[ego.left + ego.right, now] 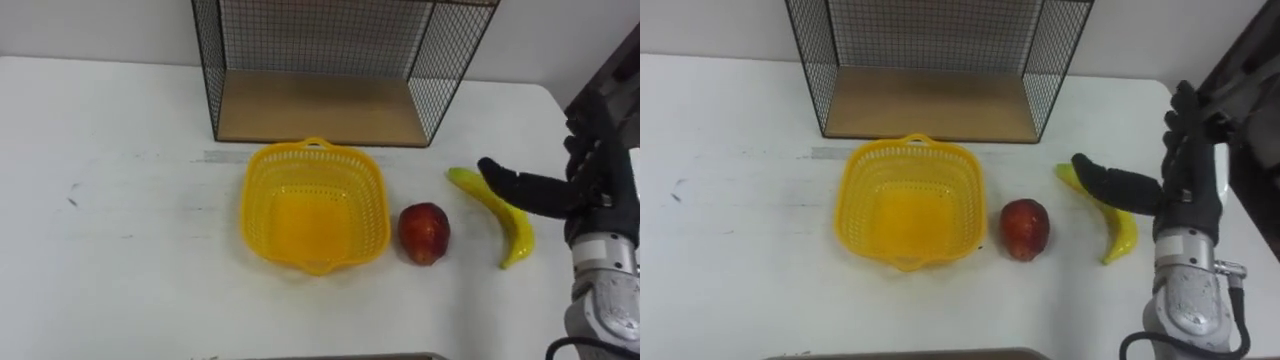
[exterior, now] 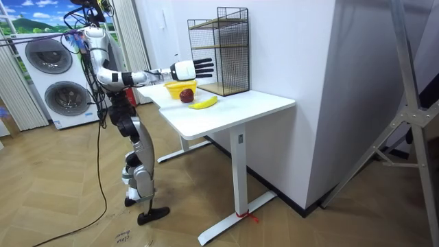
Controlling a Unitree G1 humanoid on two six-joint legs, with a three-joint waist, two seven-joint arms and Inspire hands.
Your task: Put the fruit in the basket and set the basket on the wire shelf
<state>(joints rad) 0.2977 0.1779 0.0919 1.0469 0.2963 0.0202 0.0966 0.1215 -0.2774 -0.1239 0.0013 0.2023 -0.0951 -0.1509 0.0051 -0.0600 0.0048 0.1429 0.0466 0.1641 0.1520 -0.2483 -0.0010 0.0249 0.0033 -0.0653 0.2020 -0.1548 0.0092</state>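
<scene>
On the white counter (image 1: pixel 120 250), the yellow basket (image 1: pixel 314 205) sits empty before the wire shelf (image 1: pixel 320 105), with the apple (image 1: pixel 425 232) just right of it and the banana (image 1: pixel 518 235) farther right. Over the banana hovers the right hand (image 1: pixel 1190 200), fingers straight and spread apart.

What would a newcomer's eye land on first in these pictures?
Probably the bright yellow basket, empty, mid-table in front of the wire shelf. Next, the red apple just right of it and the banana further right, both on the white table, with the robot's dark right hand open above the banana.
</scene>
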